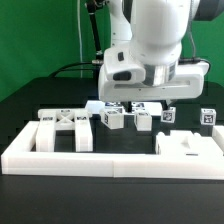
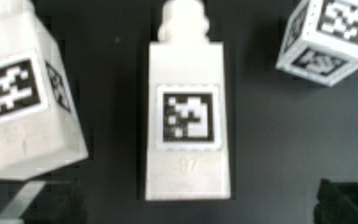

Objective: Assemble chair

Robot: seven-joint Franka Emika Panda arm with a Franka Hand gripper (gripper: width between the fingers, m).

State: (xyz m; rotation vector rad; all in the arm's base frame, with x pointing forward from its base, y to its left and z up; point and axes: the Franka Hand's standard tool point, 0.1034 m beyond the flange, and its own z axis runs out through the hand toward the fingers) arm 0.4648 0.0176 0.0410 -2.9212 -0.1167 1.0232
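Black table (image 1: 110, 205) holds every chair part loose, X-braced frame (image 1: 64, 128) included, seemingly nothing joined yet; gripper (image 2: 179, 200) wide open, empty, above one leg (image 2: 188, 110).

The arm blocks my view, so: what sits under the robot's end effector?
A long white piece with a square tag lies under the open end effector, a tagged block on one side, a second block on the other. The table beneath the piece is bare.
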